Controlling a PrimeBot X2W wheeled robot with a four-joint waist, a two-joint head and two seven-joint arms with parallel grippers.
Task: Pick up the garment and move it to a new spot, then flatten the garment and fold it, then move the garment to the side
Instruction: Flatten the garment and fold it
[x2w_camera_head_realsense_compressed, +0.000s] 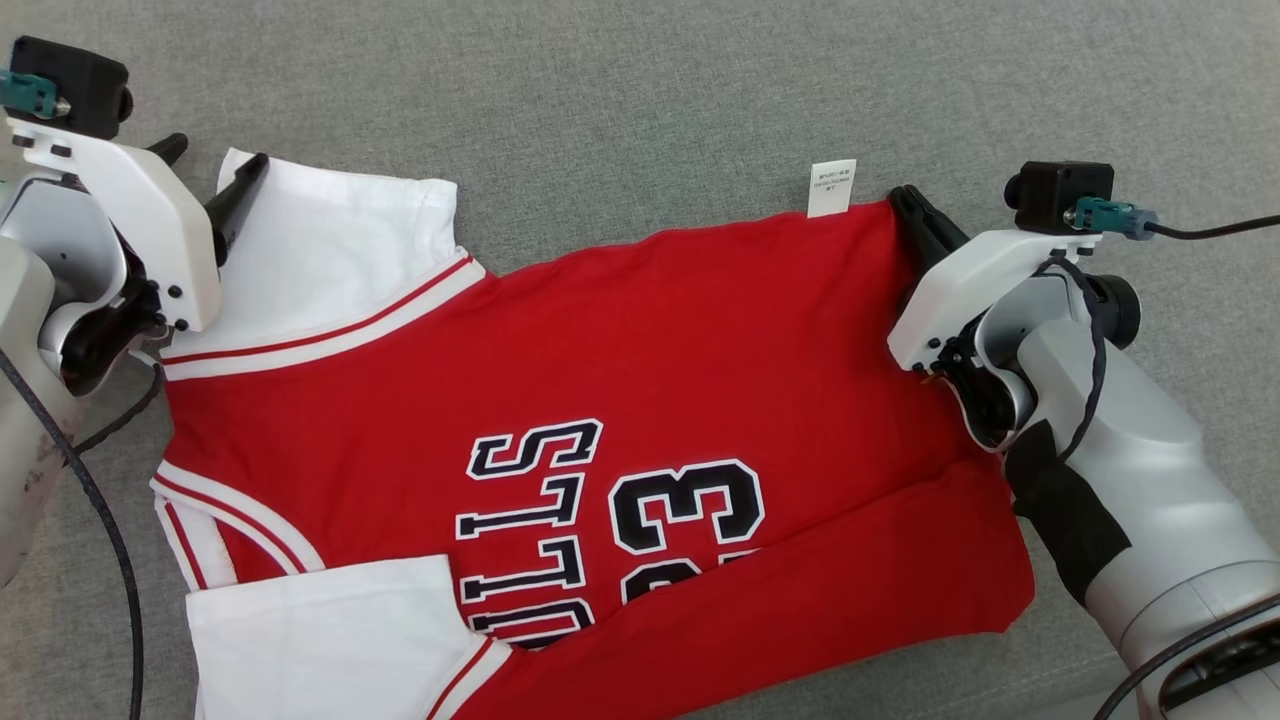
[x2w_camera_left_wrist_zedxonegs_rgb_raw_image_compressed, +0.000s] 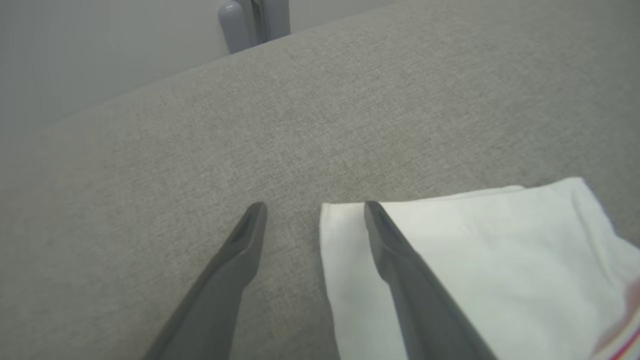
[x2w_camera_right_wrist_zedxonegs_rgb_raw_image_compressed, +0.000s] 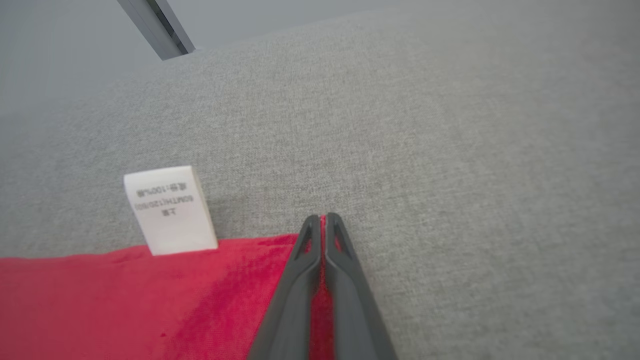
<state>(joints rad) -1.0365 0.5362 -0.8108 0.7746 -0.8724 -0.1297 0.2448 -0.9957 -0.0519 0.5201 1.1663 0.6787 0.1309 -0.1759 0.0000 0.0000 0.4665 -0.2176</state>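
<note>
**A plain room for robot tests**

This looks like a robot test room. A big flat top (x2w_camera_head_realsense_compressed: 640, 90) is covered in soft grey cloth. Behind it are a bare pale wall (x2w_camera_left_wrist_zedxonegs_rgb_raw_image_compressed: 90, 55) and a grey metal bar (x2w_camera_right_wrist_zedxonegs_rgb_raw_image_compressed: 157, 30). A black wire (x2w_camera_head_realsense_compressed: 1215, 231) runs to the robot's white arm (x2w_camera_head_realsense_compressed: 1130, 430).

The garment (x2w_camera_head_realsense_compressed: 640, 340) lies flat across the cushioned surface (x2w_camera_head_realsense_compressed: 640, 90), collar end to the left and hem to the right, with its near side folded up over the front. A label (x2w_camera_head_realsense_compressed: 832, 187) juts past its far edge, just left of the right gripper (x2w_camera_head_realsense_compressed: 905, 198), which is at the far-right corner. The left gripper (x2w_camera_head_realsense_compressed: 215, 155) straddles the outer edge of the far sleeve (x2w_camera_head_realsense_compressed: 330, 240).
</note>
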